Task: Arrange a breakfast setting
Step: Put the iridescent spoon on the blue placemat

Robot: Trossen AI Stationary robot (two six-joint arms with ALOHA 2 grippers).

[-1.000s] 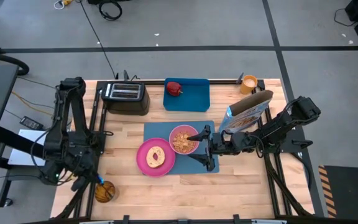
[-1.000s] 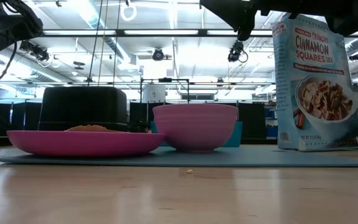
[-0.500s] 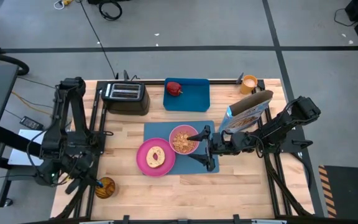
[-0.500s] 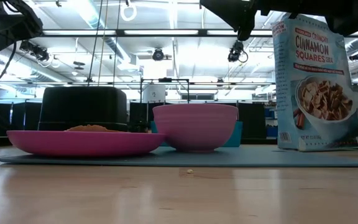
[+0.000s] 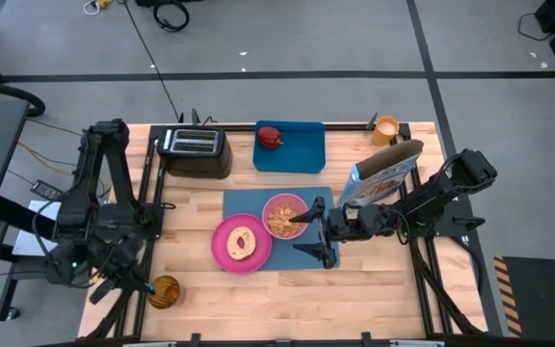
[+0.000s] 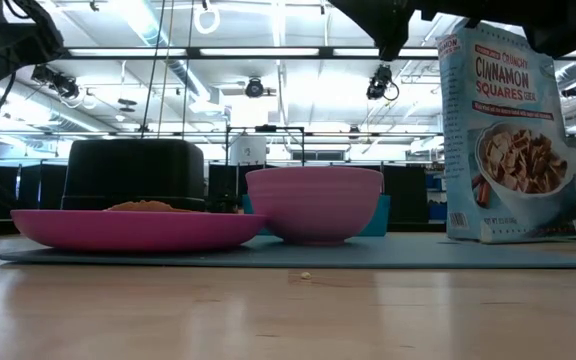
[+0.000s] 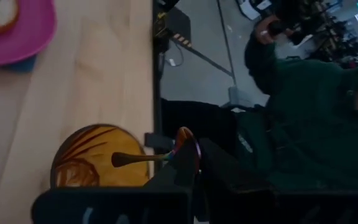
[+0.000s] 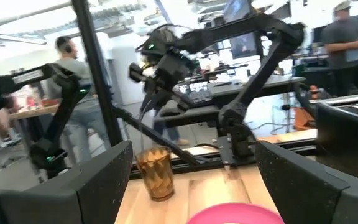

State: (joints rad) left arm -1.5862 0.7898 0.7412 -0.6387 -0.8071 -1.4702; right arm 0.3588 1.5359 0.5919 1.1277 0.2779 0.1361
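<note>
Mat center; plate with bagel half and cereal-filled bowl were set. Left gripper at 7 o'clock clamped the spoon over the amber holder. Right gripper gaped empty beside the bowl. Apple on tray at 12, cup at 1 remained.

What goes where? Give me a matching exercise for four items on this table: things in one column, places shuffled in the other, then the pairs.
Things:
1. red apple
2. bagel half
3. upright cinnamon cereal box
4. faceted amber glass

Places:
A. on the round pink plate
B. near the front left table corner, by the left hand
C. on the small blue rimmed tray
D. at the right end of the flat blue mat

Pairs: 1-C, 2-A, 3-D, 4-B
</note>
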